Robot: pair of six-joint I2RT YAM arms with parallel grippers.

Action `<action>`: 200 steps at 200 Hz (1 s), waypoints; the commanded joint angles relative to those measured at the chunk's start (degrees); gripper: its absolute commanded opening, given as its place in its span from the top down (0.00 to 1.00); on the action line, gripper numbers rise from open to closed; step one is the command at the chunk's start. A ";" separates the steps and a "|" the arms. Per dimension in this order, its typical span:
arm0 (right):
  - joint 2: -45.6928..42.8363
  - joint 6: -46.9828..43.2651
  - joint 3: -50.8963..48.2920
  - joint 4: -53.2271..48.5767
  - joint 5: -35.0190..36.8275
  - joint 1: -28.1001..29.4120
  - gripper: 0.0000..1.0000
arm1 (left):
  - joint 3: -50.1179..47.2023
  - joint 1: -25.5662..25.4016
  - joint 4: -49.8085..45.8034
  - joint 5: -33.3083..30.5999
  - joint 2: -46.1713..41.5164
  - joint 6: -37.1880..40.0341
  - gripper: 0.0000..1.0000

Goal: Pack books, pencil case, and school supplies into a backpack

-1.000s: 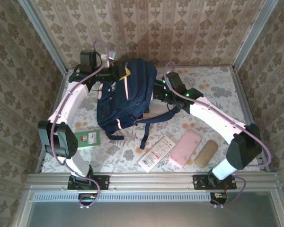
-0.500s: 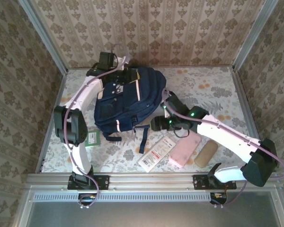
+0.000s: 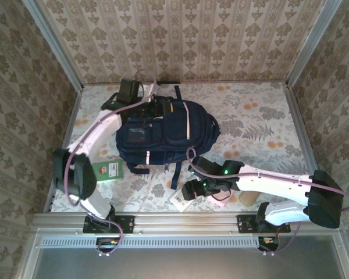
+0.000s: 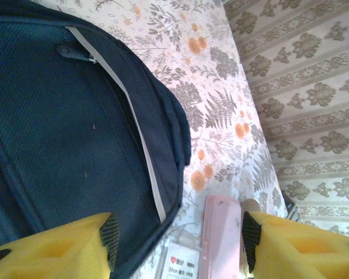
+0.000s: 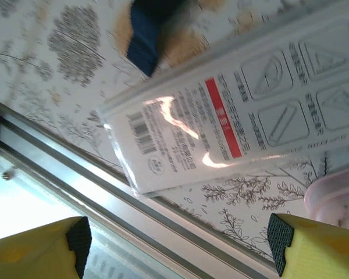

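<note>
- The large navy blue fabric backpack (image 3: pixel 163 131) with pale stripes lies flat on the far-left part of the flowered table (image 3: pixel 262 110). Its top end seems to point to the right, I judge so that the opening can be reached from there.
- The left gripper (image 3: pixel 136 100) hangs at the far side of the backpack. In the left wrist view its yellow fingers (image 4: pixel 52 250) are spread wide with nothing between them. The navy fabric is just below one finger and is not gripped.
- The long flat white packet with red print (image 5: pixel 221 122) lies flat near the metal rail (image 5: pixel 75 180) at the near edge, just beside the pink rectangular soft pouch (image 4: pixel 218 232). Probably they are laid out so, to be taken one by one.
- The right gripper (image 5: pixel 178 237) hovers directly over the packet, its jaws wide apart, holding nothing. The packet lies below and a little ahead of the fingers, and I think it is the next thing to pick.
- The small green booklet (image 3: pixel 109 169) lies left of the backpack, and the tan cylindrical pouch (image 3: pixel 248 199) lies right of the pink one. Both are not packed yet.
</note>
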 commanded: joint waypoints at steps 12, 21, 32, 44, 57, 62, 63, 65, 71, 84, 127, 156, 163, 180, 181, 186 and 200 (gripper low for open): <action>1.23 5.85 -3.72 4.10 4.30 1.33 0.17 | -9.49 -3.03 4.48 -2.99 -9.56 -2.63 0.38; 1.39 7.05 -4.56 6.02 5.14 1.71 0.17 | -11.94 -5.31 4.62 -4.07 -12.02 -2.97 0.38; 1.74 8.86 -5.43 6.86 6.98 2.20 0.16 | -15.17 -6.19 5.37 -5.10 -15.08 -3.75 0.38; 2.06 11.59 -6.48 6.99 9.35 2.32 0.16 | -18.24 -6.83 5.43 -6.30 -18.16 -4.60 0.37; 1.34 14.24 -7.97 7.82 12.34 2.45 0.16 | -21.57 -7.29 5.67 -6.96 -21.46 -5.59 0.37; 0.89 15.01 -8.52 8.06 13.70 2.46 0.16 | -22.69 -7.57 5.84 -7.41 -22.60 -6.00 0.36; 0.80 15.18 -8.61 8.06 14.16 2.45 0.16 | -22.93 -7.61 5.81 -7.50 -22.85 -6.05 0.36; 0.47 15.53 -8.73 8.00 14.89 2.44 0.16 | -23.57 -7.70 5.90 -7.72 -23.30 -6.18 0.35; -0.25 16.47 -9.09 7.34 17.59 2.44 0.16 | -24.89 -8.01 5.96 -8.36 -24.42 -6.50 0.34; -1.92 17.66 -9.48 6.24 21.81 1.91 0.16 | -27.26 -8.70 5.94 -9.57 -25.78 -6.28 0.32; -5.31 18.87 -10.00 4.73 25.48 -3.22 0.16 | -30.91 -11.86 5.98 -10.82 -23.00 -7.71 0.30; -7.21 18.89 -9.44 4.72 22.95 -5.81 0.17 | -35.17 -15.41 9.81 -13.37 -22.41 -10.65 0.30; -8.10 19.62 -9.18 4.73 21.97 -5.50 0.17 | -36.15 -16.29 10.80 -13.51 -22.19 -11.49 0.30; -10.58 23.21 -9.13 5.64 18.13 -4.50 0.20 | -38.24 -18.75 12.43 -14.43 -21.40 -13.03 0.30; -10.73 23.45 -9.13 5.71 17.95 -4.37 0.20 | -38.35 -18.91 12.54 -14.52 -21.37 -13.08 0.30; -11.53 24.60 -9.19 6.15 17.36 -3.68 0.21 | -38.90 -19.58 13.15 -14.87 -20.90 -13.49 0.29; -13.63 29.34 -10.54 8.03 17.71 -0.93 0.23 | -39.83 -21.69 14.78 -15.60 -18.97 -14.42 0.29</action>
